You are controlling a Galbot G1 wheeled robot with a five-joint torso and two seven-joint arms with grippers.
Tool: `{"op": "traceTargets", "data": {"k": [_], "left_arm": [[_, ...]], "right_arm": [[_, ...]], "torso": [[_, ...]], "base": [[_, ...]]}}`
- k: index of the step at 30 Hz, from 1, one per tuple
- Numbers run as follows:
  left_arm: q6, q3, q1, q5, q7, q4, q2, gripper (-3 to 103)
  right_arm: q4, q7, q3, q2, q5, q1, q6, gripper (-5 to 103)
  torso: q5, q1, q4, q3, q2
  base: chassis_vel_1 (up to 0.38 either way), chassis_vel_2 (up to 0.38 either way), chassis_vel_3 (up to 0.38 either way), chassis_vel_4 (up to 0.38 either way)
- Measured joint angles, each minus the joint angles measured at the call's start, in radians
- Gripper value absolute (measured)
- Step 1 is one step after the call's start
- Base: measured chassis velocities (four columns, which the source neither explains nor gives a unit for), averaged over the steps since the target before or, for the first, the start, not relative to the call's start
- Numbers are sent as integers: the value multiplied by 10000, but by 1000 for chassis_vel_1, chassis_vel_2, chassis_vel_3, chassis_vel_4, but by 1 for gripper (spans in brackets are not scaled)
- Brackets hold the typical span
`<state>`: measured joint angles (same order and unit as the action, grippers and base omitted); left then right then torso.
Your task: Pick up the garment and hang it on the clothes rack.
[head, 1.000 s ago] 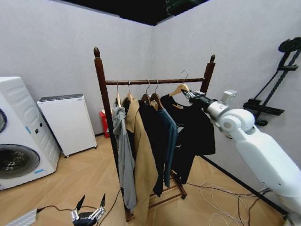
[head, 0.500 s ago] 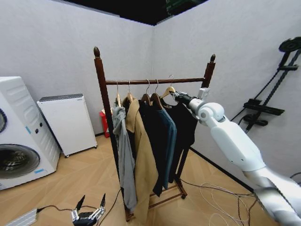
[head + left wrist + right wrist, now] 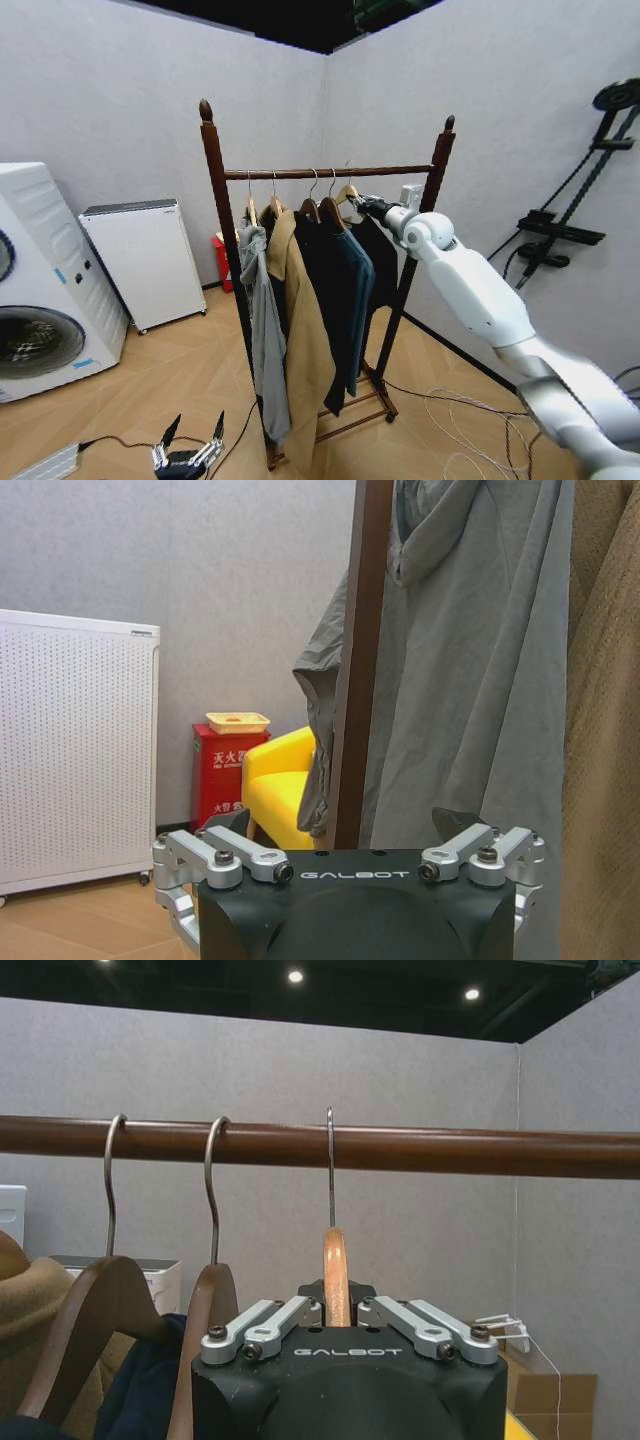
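my landmark is the white washing machine point(image 3: 45, 285) at the far left of my head view. just to its right, against the back wall, stands a white perforated cabinet point(image 3: 140, 262). farther right from the machine, low by the wall, sits a red box point(image 3: 228, 772) with a yellow seat point(image 3: 280, 798) touching it. well right of the machine hang a grey hooded sweatshirt point(image 3: 262, 330), a tan coat point(image 3: 305, 350) and a dark blue jacket point(image 3: 358, 300), side by side. cables point(image 3: 470, 420) lie on the wooden floor point(image 3: 170, 380) far right, and a black stand point(image 3: 575, 190) leans on the right wall.
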<state>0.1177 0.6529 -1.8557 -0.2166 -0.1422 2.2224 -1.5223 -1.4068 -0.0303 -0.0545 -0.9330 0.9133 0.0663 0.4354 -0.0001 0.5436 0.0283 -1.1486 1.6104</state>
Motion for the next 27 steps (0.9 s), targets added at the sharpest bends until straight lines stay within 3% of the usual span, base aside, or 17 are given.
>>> {"op": "traceTargets", "data": {"k": [5, 12, 14, 17, 21, 23, 26, 27], "left_arm": [[0, 0, 0, 0, 0, 0, 0, 100], [0, 0, 0, 0, 0, 0, 0, 100], [0, 1, 0, 0, 0, 0, 0, 100], [0, 1, -1, 0, 1, 0, 0, 100], [0, 1, -1, 0, 1, 0, 0, 100], [0, 0, 0, 0, -1, 0, 0, 100], [0, 0, 0, 0, 0, 0, 0, 100], [0, 0, 0, 0, 0, 0, 0, 100]], "right_arm": [[-134, -68, 123, 45, -170, -271, -33, 9], [-768, 174, 477, 271, 302, -576, -118, 36], [-1008, 219, 590, 369, 388, -738, -93, 36], [-2707, 300, 1412, 1257, 976, -1829, 153, 52], [-3779, 432, 2173, 1898, 1152, -2829, 203, 63], [-4807, 960, 3019, 2395, 1103, -4701, -97, 74], [-5139, 1162, 3460, 2424, 998, -5452, -169, 79], [-5559, 1315, 4112, 2373, 821, -6316, -169, 84]], "torso": [[0, 0, -1, 1, 1], [-2, 0, -3, 0, 1], [-1, 0, -4, 0, 1], [0, 1, -1, 1, 1], [0, 0, 3, 2, 2], [6, -2, 4, 2, 3], [7, -1, 2, 1, 3], [3, -1, -1, 1, 2]], "base": [[0, 0, 0, 0], [0, 0, 0, 0], [0, 0, 0, 0], [0, 0, 0, 0], [0, 0, 0, 0], [0, 0, 0, 0], [0, 0, 0, 0], [0, 0, 0, 0]]}}
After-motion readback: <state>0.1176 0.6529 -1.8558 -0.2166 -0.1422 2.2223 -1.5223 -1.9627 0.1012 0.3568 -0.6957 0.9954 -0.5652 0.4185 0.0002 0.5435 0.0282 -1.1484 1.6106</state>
